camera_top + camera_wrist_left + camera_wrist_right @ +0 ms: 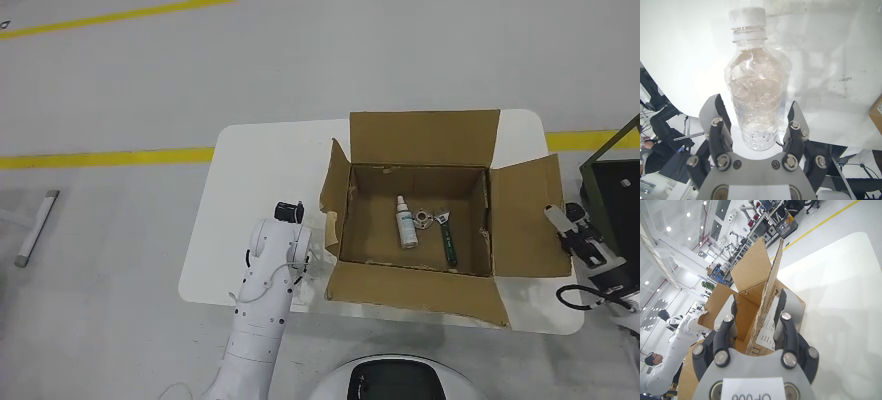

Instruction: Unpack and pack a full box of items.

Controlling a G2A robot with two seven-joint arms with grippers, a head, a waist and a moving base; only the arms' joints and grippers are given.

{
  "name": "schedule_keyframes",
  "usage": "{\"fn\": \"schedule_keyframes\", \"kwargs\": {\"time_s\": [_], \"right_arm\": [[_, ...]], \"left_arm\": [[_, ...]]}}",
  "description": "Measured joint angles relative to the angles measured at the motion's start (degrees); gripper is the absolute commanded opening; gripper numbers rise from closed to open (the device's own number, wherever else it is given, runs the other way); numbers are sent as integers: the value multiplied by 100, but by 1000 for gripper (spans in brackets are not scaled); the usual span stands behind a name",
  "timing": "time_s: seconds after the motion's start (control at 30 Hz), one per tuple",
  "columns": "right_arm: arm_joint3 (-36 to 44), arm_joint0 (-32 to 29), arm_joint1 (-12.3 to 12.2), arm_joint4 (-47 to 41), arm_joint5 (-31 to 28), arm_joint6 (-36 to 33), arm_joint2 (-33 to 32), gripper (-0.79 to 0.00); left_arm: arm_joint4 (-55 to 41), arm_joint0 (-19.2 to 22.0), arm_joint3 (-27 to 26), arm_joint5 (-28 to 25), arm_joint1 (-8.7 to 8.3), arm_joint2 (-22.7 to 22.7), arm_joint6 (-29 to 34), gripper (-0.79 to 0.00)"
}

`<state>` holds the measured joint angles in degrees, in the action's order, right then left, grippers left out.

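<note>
A clear plastic bottle (755,94) with a white cap lies on the white table (829,56). My left gripper (755,113) is open around the bottle's lower half, with a small gap on each side. In the top view the left arm (278,250) stands over the table just left of the open cardboard box (425,137). Inside the box lie a small white spray bottle (405,222) and a green-handled wrench (446,240). My right gripper (556,215) hovers open and empty beside the box's right flap (772,275).
A dark green frame (615,180) stands off the table's right edge. The box's flaps are spread on all sides. Bare tabletop (260,170) lies left of the box, and a box corner (876,111) is near the bottle.
</note>
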<state>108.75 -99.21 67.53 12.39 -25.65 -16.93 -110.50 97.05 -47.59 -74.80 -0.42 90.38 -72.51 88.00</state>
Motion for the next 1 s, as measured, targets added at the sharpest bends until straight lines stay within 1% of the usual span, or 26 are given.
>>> {"fn": "schedule_keyframes", "kwargs": {"time_s": [0.17,0.3,0.33,0.37,0.4,0.5,0.57,0.67,0.7,0.8,0.9,1.0], "right_arm": [[403,-126,14,314,241,351,-208,0],[1033,-297,34,862,447,735,-402,0],[1182,-327,37,1008,482,790,-431,-419],[1332,-355,38,1151,504,808,-451,-760],[1533,-382,35,1354,502,764,-468,-785],[1942,-366,14,1868,520,525,-444,-785],[2042,-287,3,2028,557,361,-307,-785],[2102,-36,-38,2452,627,-173,86,-785],[2162,81,-57,2765,678,-454,286,-785],[2141,377,-74,3301,836,-937,897,-785],[1867,695,-72,3708,1004,-1132,1477,-785],[1644,871,-60,3883,1142,-1110,1800,-785]], "left_arm": [[-62,29,-301,23,6,-16,0,0],[-204,62,-615,74,15,-63,0,0],[-226,64,-694,95,17,-70,0,0],[-264,62,-776,116,20,-78,0,0],[-337,57,-886,139,24,-91,0,0],[-452,58,-1131,190,30,-117,0,0],[-538,56,-1234,225,35,-132,0,0],[-695,62,-1273,249,36,-173,0,0],[-666,64,-1268,266,32,-184,0,0],[-633,57,-1283,364,27,-218,0,0],[-635,42,-1335,518,24,-266,-6,0],[-594,40,-1330,709,21,-331,-74,0]]}}
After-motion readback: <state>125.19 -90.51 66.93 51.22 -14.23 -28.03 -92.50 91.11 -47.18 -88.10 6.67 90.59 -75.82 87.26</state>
